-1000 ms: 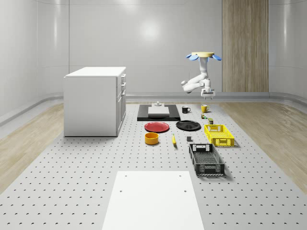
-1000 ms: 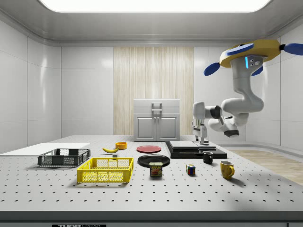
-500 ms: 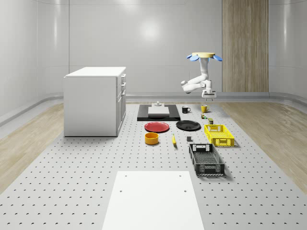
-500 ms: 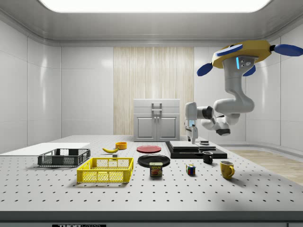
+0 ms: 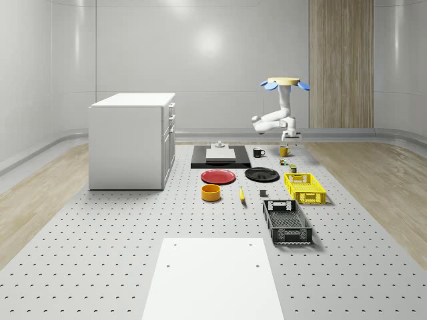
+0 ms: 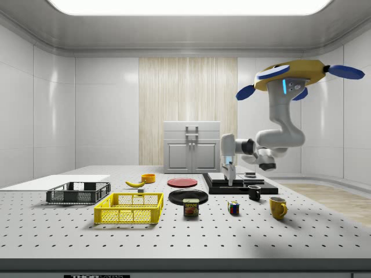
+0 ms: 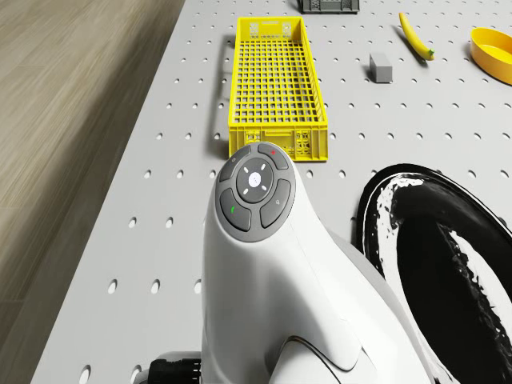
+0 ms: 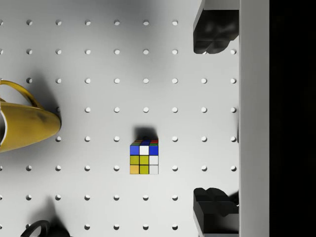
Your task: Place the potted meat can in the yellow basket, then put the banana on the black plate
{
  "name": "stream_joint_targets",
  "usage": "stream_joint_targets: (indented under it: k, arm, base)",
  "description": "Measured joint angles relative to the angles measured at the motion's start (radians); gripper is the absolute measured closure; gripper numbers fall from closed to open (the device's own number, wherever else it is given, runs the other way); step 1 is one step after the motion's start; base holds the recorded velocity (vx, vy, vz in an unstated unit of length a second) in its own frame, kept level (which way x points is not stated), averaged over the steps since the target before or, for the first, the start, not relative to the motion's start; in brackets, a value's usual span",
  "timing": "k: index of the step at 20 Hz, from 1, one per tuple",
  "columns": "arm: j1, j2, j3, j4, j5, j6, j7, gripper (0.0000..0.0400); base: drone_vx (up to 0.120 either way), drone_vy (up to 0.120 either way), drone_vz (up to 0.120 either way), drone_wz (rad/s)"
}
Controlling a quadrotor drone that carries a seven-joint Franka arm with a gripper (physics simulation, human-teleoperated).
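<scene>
Drone hovering at the side view's upper right, above the tabletop's far end.
Its gripper hangs fingers-down, spread and empty, over a cube. Can stands upright just right of the basket; banana lies lengthwise, centre of the whole-scene view.

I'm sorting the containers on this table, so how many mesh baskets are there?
2. The yellow basket sits near the whole-scene view's right edge of the table, beside the black plate. The dark basket lies just nearer the camera. None seems hidden.
</scene>
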Motion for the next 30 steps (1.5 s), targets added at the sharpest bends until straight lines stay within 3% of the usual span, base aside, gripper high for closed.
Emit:
stream_joint_targets:
  k: [8,14,23,30]
  arm:
    - [-0.013,-0.038,0.012,0.003,0.02,0.035,0.012,0.0]
    - [-0.021,-0.065,0.019,0.005,0.034,0.06,0.02,0.0]
    - [-0.032,-0.103,0.029,0.007,0.052,0.095,0.03,0.0]
    - [-0.04,-0.131,0.036,0.009,0.065,0.12,0.037,0.0]
  base:
    - [0.12,-0.055,-0.115,0.0]
    - [0.12,0.0,0.0,0.0]
    - [0.12,0.0,-0.12,0.0]
    - [0.12,-0.063,0.0,0.0]
